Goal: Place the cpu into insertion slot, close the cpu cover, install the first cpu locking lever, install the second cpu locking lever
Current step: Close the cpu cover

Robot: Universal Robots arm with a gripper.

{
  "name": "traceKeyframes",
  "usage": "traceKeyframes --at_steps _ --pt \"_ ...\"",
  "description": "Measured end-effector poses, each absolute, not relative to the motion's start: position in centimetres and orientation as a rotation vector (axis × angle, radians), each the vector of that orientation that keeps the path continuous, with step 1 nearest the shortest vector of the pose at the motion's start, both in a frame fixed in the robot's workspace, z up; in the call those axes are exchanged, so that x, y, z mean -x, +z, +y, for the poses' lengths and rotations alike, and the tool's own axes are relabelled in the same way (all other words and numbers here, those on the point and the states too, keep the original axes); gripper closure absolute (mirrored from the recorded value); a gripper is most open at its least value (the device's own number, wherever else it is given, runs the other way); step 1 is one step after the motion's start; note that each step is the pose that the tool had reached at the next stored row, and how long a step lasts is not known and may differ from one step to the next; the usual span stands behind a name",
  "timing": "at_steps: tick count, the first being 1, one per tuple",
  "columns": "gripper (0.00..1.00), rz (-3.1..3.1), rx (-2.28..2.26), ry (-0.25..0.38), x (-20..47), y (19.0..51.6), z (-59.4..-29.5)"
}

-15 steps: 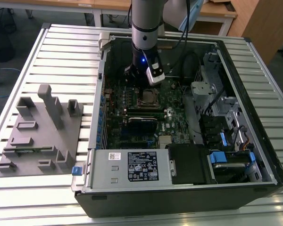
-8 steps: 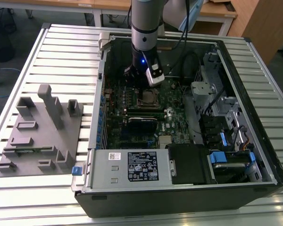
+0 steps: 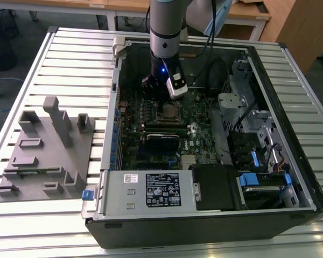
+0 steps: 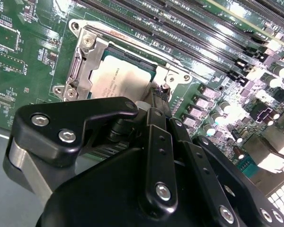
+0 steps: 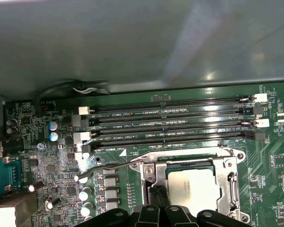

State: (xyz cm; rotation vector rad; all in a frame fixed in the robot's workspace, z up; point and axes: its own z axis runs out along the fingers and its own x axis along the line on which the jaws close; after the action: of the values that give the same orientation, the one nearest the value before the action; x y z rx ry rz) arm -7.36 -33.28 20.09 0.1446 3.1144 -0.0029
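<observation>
First wrist view has the cpu [image 5: 194, 187] seated, with the cpu cover [image 5: 233, 182] lying flat around it. The end effector [image 5: 157, 193], pressed together, points down at the cover's edge beside the chip, seemingly to keep the frame down. One locking lever [image 5: 109, 166] stands unlatched.

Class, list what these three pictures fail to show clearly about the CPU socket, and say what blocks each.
Second wrist view: the gripper hides part of the cpu and the cpu cover.
First wrist view: the picture's edge cuts off one side of the cpu cover; whether the locking lever is latched cannot be told.
Exterior view: the socket is too small for detail, with the arm's wrist over it.
</observation>
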Motion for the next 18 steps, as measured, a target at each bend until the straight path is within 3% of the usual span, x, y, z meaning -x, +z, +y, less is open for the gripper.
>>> traceKeyframes --at_steps 18 --pt "0.9 3.114 -0.145 -0.003 7.36 20.12 -33.28"
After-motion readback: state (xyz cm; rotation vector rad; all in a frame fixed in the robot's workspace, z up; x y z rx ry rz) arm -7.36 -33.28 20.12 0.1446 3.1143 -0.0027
